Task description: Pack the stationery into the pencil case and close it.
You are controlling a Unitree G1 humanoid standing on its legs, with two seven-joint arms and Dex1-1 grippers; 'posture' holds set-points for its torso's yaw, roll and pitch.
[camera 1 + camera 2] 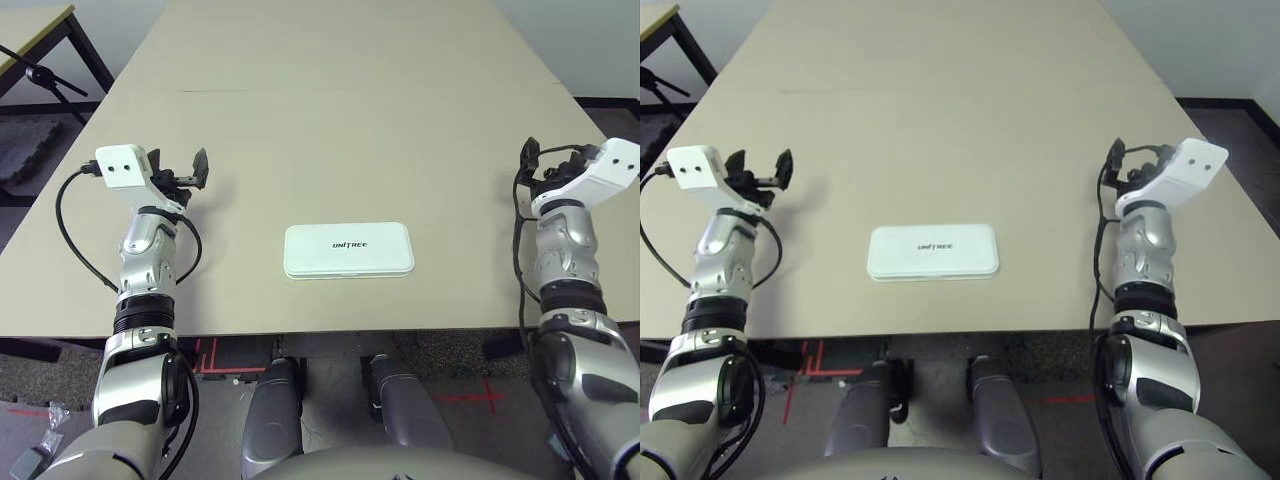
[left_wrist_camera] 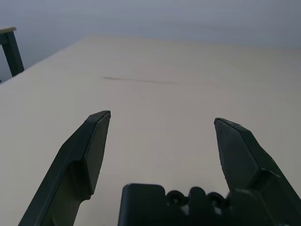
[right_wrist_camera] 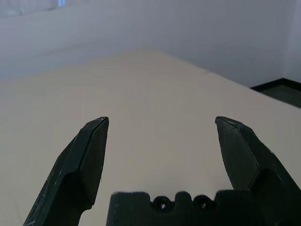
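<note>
The white pencil case [image 1: 348, 250] lies flat near the table's front edge, midway between my arms. Its lid is down and the dark lettering faces up. The stationery is out of view. My left gripper [image 1: 180, 165] hovers over the table to the left of the case, well apart from it, open with nothing between its fingers [image 2: 89, 150]. My right gripper [image 1: 550, 160] is raised by the table's right edge, also far from the case. It stands open and empty, fingers [image 3: 237, 150] spread wide.
The beige table [image 1: 330, 120] stretches far ahead of the case. A thin dark mark [image 1: 230, 92] crosses it at the far left. Off the table at the far left stand another table [image 1: 35, 25] and a black stand [image 1: 45, 75].
</note>
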